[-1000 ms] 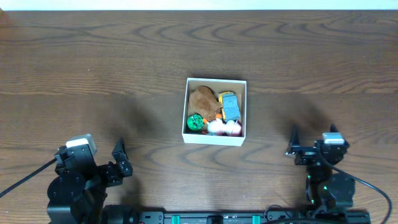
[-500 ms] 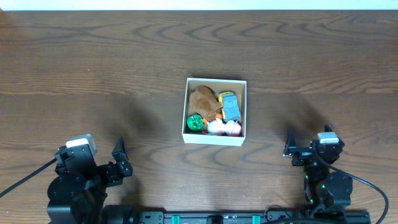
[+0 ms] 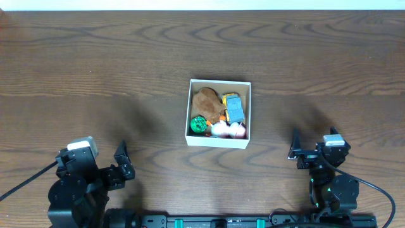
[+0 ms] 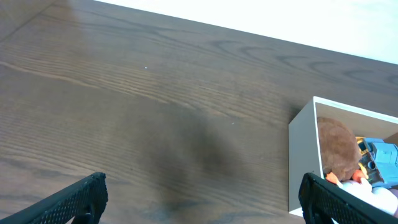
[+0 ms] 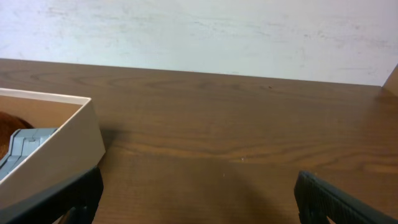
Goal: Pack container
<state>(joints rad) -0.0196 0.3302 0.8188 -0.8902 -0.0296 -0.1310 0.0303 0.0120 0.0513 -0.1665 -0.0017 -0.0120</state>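
One container (image 3: 219,140) is sitting ahead of and between two claws, well apart from both. Left gripper (image 3: 122,161) and right gripper (image 3: 296,152) are hanging spread wide, holding nothing. One brown toy (image 3: 206,100), one blue toy (image 3: 235,109) and one green toy (image 3: 199,123) are crowding inside. Bare table (image 3: 95,76) is showing around every wall.

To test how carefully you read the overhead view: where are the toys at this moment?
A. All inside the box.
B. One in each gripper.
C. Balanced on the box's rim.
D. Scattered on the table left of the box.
A: the brown plush, the blue toy, the green toy and the pink-and-white toy all lie within the white walls of the container.
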